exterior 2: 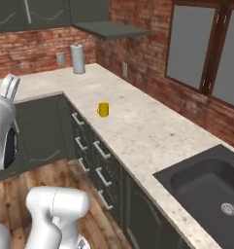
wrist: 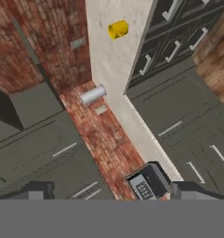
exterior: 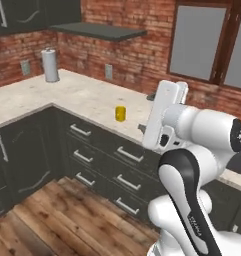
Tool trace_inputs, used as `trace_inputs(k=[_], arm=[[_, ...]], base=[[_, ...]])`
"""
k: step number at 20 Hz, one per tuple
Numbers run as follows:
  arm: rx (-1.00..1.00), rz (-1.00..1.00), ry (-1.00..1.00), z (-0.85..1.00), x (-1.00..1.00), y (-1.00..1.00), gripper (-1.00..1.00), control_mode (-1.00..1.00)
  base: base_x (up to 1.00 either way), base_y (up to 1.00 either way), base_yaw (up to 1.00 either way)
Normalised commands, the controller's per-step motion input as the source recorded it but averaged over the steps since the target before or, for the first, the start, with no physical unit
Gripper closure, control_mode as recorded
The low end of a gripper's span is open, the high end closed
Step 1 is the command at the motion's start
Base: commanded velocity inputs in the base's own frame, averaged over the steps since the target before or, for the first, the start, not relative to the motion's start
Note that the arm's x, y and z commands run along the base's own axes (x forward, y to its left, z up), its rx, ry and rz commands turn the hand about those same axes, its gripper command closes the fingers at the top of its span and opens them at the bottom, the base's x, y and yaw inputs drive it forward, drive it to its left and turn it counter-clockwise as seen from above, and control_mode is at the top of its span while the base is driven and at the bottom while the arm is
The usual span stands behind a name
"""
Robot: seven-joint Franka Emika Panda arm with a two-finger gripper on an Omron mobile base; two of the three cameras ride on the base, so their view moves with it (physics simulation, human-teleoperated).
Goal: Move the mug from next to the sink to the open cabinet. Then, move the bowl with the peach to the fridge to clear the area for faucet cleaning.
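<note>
The yellow mug (exterior: pixel 120 113) (exterior 2: pixel 103 109) (wrist: pixel 118 29) stands upright on the pale stone counter (exterior: pixel 77 95), well left of the black sink (exterior 2: pixel 206 182). My gripper (exterior: pixel 147 113) (wrist: pixel 112 190) hangs in the air in front of the counter's drawers, short of the mug and pointing toward the counter corner. It is open, its tips are wide apart and nothing is between them. The dark grey cabinet with its flat shelf (exterior: pixel 99 31) (exterior 2: pixel 113 29) is high on the brick wall above the counter. The bowl, peach, fridge and faucet are out of view.
A paper towel roll (exterior: pixel 50 65) (exterior 2: pixel 78 59) stands near the counter's back corner. Drawer fronts with bar handles (exterior: pixel 102 160) run under the counter. Windows (exterior 2: pixel 196 48) fill the wall behind the sink. A small keypad appliance (wrist: pixel 148 182) shows low in the hand view.
</note>
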Motion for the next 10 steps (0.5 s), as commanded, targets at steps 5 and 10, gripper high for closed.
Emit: trace_inputs(k=[5, 10], arm=[[0.00, 0.00, 0.00, 0.00, 0.00, 0.00, -1.00, 1.00], [0.00, 0.00, 0.00, 0.00, 0.00, 0.00, -1.00, 1.00]], base=[[1.00, 0.95, -0.53], [0.91, 0.99, -0.59]])
